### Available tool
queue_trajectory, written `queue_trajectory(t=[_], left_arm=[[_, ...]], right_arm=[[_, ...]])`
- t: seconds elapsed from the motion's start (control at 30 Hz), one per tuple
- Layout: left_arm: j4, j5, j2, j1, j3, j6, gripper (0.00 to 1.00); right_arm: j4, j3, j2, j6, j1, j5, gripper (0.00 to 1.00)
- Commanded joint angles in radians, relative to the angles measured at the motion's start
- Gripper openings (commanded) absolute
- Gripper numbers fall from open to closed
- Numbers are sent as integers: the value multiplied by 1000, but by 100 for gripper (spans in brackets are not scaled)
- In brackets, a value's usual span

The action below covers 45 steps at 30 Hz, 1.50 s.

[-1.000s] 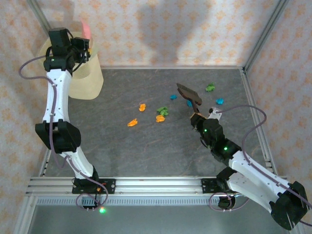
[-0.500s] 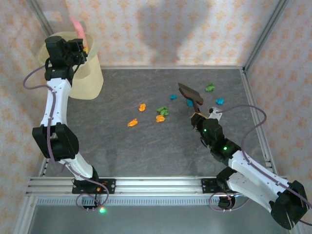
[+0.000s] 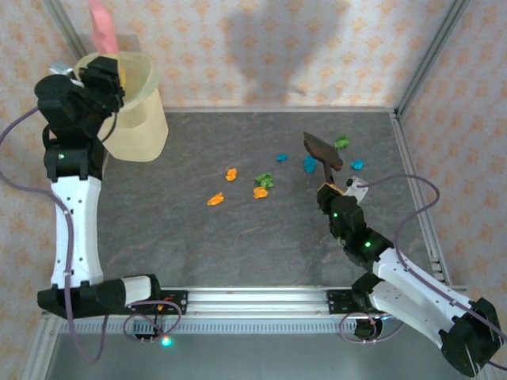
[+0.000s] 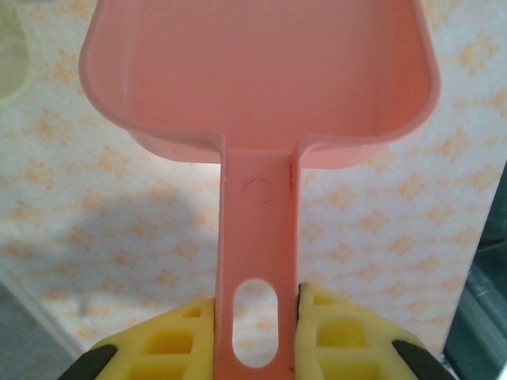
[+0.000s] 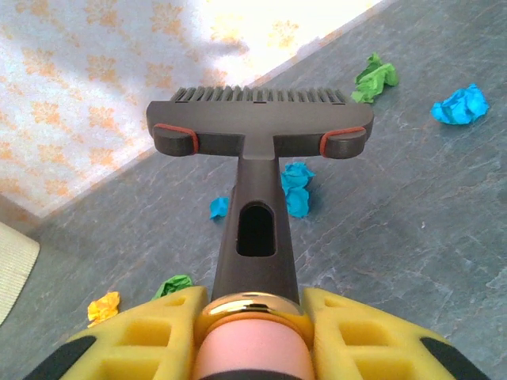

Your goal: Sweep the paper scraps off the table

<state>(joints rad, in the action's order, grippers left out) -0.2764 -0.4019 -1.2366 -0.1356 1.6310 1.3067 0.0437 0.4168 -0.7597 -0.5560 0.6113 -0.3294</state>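
Currently itemising, reading the top view as a clock face centred on the worktop's middle.

Item 1, paper scraps (image 3: pixel 260 192): these are lying loose on the worktop (image 3: pixel 198 237), strung from just left of centre out toward 2 o'clock. The orange wads are sitting nearest centre, with a green one (image 3: pixel 264 180) just beside them. A blue one (image 3: pixel 309 164) is lying right by the brush head. A second green (image 3: pixel 342 142) and a second blue (image 3: pixel 357 165) are resting further out at 2 o'clock. I am judging them very light, soft and crumpled, and likely to skid or roll at a touch. They are looking too small to pinch one by one, so I am treating them as things to push with bristles, not to grasp. A hard flick is risking scatter, so I am favouring short, gentle strokes.

Item 2, brush (image 5: pixel 261 127): dark and stiff-looking, with its bristles pointing away from me. My right pincer (image 5: pixel 255 317) is clamping the handle at its near end, with a pad on either side. I cannot tell whether the bristles are touching the surface.

Item 3, dustpan (image 4: pixel 261 71): pink plastic, looking rigid and light. My left pincer (image 4: pixel 257 317) is squeezing its flat handle beside the hanging slot. It is holding the pan raised above the cream basket (image 3: pixel 142 119) at 10 o'clock, well apart from every scrap.
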Motion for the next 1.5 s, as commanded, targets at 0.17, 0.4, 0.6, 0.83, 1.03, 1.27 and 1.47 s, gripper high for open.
queue_trajectory(t=[0.17,0.4,0.6,0.83,1.03,1.27,1.47], left_arm=[[-264,212,148,263,-105,-342,0],[-467,19,32,342,-1,-542,0],[-736,76,-29,519,-55,-737,0],[-802,215,31,730,-321,-760,0],[-813,154,134,792,-527,-717,0],[-873,172,203,864,-675,-658,0],[-887,194,273,872,-741,-621,0]], right_arm=[[59,-27,31,-8,-2,-75,0],[67,-29,25,-6,-3,-84,0],[85,-37,17,6,-4,-95,0],[128,-33,3,62,-4,-54,0],[35,45,1,111,-5,-1,0],[-174,271,-130,148,-8,80,0],[-525,690,-379,195,-23,198,0]])
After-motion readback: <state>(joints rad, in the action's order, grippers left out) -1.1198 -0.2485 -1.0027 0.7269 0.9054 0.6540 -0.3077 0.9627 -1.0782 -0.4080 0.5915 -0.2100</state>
